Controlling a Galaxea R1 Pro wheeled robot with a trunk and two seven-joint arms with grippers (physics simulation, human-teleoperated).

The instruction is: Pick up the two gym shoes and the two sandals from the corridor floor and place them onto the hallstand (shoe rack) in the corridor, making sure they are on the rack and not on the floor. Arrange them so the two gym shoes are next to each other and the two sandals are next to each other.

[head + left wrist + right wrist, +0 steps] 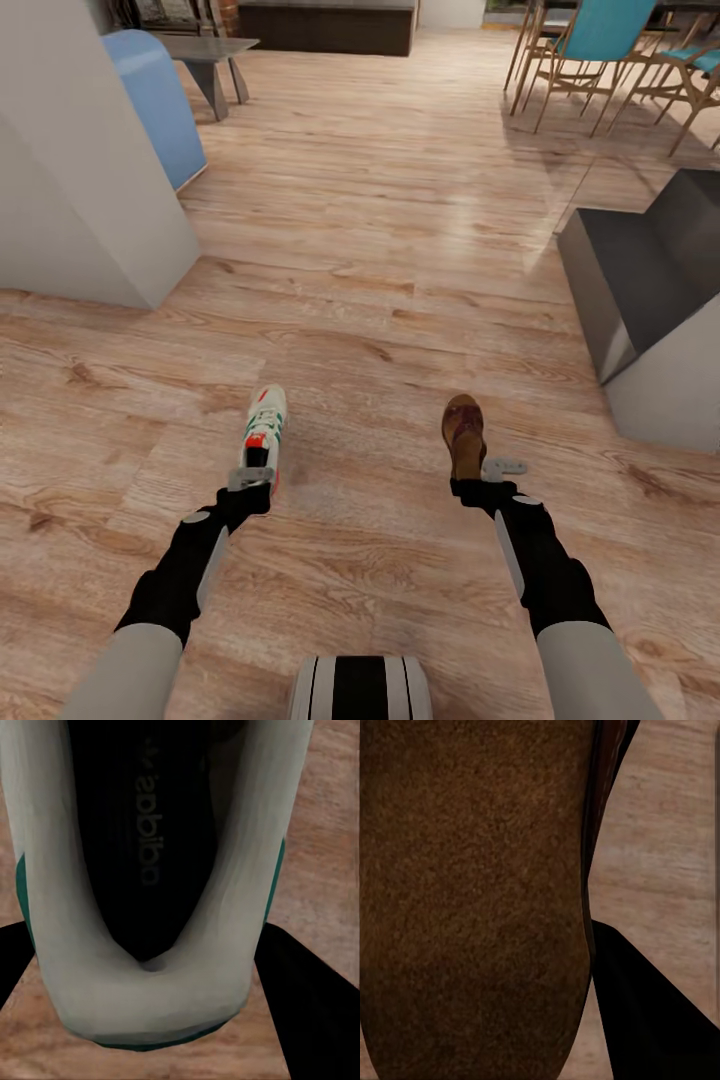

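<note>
A white gym shoe (265,425) with green stripes and red-orange accents points away from me over the corridor floor (380,300), its heel in my left gripper (254,478), which is shut on it. The left wrist view shows the shoe's heel and dark inside (150,1005) between two black fingers (315,1012). My right gripper (482,482) is shut on the heel end of a brown sandal (464,430). Its brown sole (472,907) lies beside one black finger (649,1020) in the right wrist view. The other gym shoe, the other sandal and the hallstand are out of view.
A white wall corner (90,200) juts out at the left, with a blue rounded object (160,100) and a grey table (205,60) behind it. A dark grey stepped block (640,270) stands at the right against a pale wall (675,385). Teal chairs (600,45) stand far right.
</note>
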